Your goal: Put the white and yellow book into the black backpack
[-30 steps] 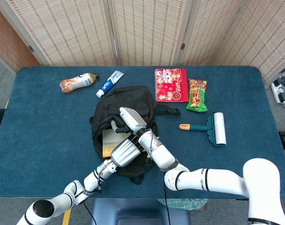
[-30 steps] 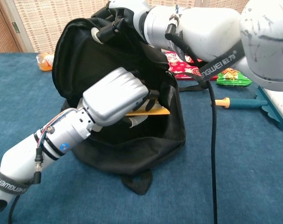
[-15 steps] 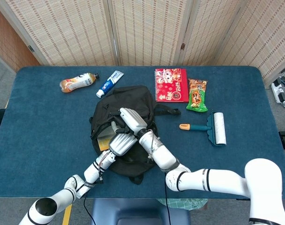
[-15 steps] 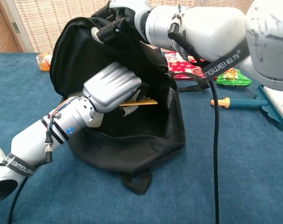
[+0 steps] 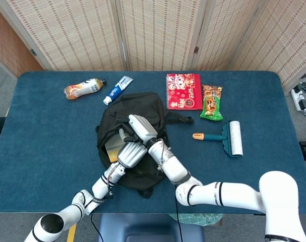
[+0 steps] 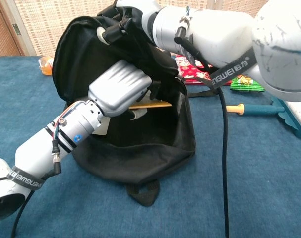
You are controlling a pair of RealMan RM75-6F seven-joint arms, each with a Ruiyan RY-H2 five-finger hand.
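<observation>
The book is by the open left hand just inside the backpack mouth, its long axis pointed inward beyond the fingers, while the rim above is held up by the right hand.

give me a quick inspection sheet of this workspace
surface: blue table.
job's things: backpack open; book partly inside its mouth.
clutter: bottle, tube, red book, snack pack, lint roller around the backpack.
hands: left hand is open at the book in the opening; right hand holds the rim up.
cables: black cable hangs from the right arm.
surroundings: woven screens behind.
</observation>
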